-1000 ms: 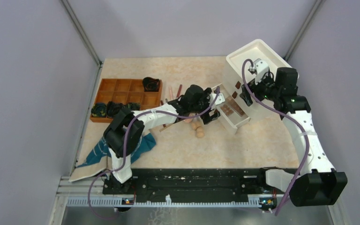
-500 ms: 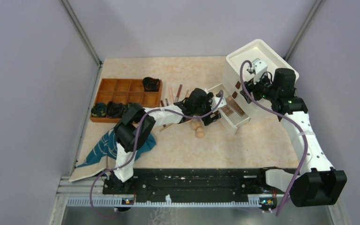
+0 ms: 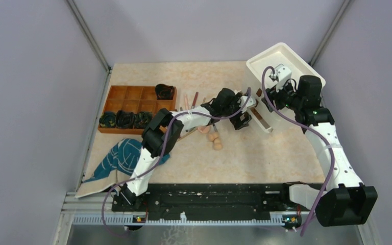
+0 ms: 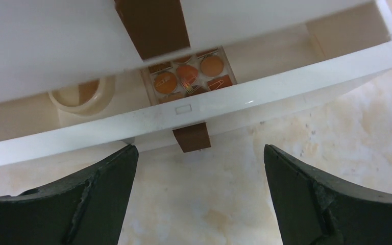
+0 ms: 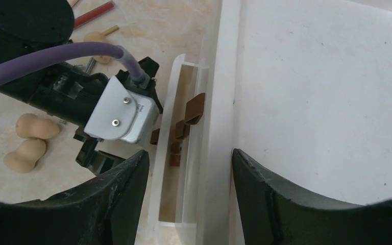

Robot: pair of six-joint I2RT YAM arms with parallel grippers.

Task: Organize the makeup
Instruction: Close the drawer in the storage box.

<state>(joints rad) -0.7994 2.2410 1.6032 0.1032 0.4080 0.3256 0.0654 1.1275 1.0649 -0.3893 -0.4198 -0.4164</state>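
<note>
I am judging the step in hand to be the closing of the drawer [image 4: 265, 97] of the white drawer unit [image 3: 286, 56]. The drawer is standing partly out. The eyeshadow palette [image 4: 189, 79] and the small round compact [image 4: 81, 94] are lying inside it, side by side. The tan sponges [image 3: 215, 140] and the slim pencils [image 3: 194, 99] are lying loose on the table, near the left forearm and apart from the unit.

The left arm is reaching far forward and to the right across the table, with its wrist level. The left gripper [image 4: 200, 153] is facing the drawer front with its jaws spread wide and holding nothing. The brown pull tab [image 4: 191, 138] is sitting centred in the gap, just ahead of the fingertips.

The right arm is folding up and over the unit from the right. The right gripper [image 5: 189, 155] is pointing mostly sideways, tilted somewhat down, with its jaws part-way apart, astride the unit's front top edge and the drawer. I cannot tell whether its pads are touching either.

The next move calls for a straight, square push on the drawer front, with the unit braced so that it is not sliding back. After that, I am expecting to go back for the loose sponges and pencils.
</note>
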